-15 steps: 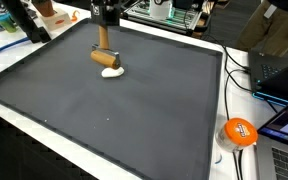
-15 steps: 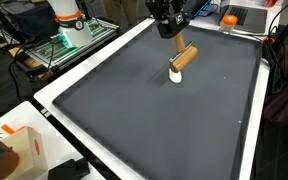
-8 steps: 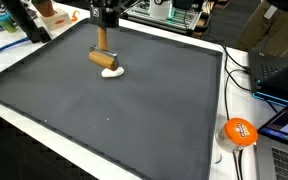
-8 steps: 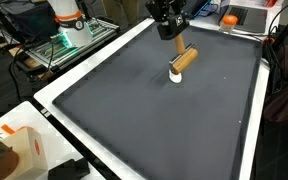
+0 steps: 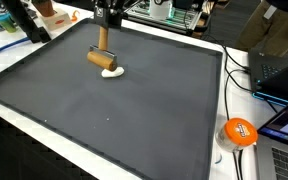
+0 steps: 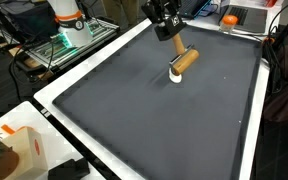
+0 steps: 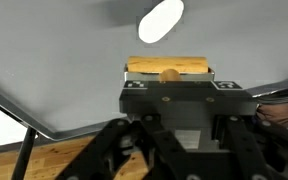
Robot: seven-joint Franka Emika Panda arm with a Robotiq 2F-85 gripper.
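Observation:
A small wooden roller [image 5: 101, 57] hangs by its thin upright handle from my gripper [image 5: 106, 22], which is shut on that handle. Its cylinder lies level just above the dark grey mat [image 5: 114, 115], right next to a flat white lump [image 5: 111, 71]; I cannot tell whether they touch. From the opposite side the gripper [image 6: 168, 28] holds the roller [image 6: 185, 60] over the white lump [image 6: 175, 77]. In the wrist view the roller [image 7: 169, 67] sits just beyond the gripper [image 7: 170, 82], with the white lump [image 7: 161, 20] further out. The fingertips are hidden behind the gripper body.
The mat lies in a white-rimmed table [image 6: 74, 85]. An orange round object [image 5: 239, 131], cables and a laptop [image 5: 284, 135] sit off the mat on one side. A white box [image 6: 19, 148] and a black item [image 6: 69, 170] stand at a near corner.
The gripper and roller have drifted very slightly sideways along the mat. The white lump has not moved.

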